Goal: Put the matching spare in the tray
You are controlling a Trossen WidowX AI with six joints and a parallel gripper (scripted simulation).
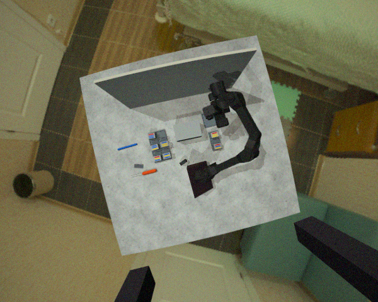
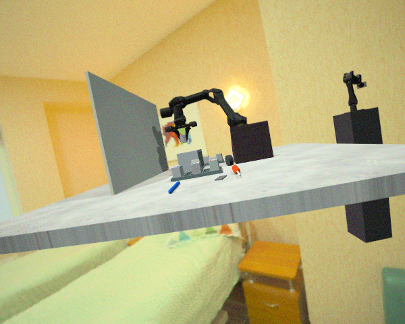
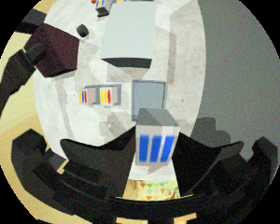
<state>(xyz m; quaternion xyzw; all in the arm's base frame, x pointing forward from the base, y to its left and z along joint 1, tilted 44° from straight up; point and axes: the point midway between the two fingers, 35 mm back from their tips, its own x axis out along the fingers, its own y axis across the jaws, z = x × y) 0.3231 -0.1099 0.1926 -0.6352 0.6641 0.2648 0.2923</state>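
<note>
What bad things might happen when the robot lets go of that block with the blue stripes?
1. The gripper holds the blue-striped spare well above the table, so a release from here might make it bounce or tip out of the small grey tray.
2. In the wrist view the spare looks slightly off the tray's middle, so it might catch the rim.
3. Coming down, it might knock the two spares beside the tray.

A matte black six-joint arm (image 1: 247, 129) of blocky links and rounded joint housings is being shown, rising from a dark purplish-black box-shaped pedestal (image 1: 200, 178). A black end effector (image 2: 183, 133) with broad, dark grey angular fingers is being seen. No markings are being made out.
</note>
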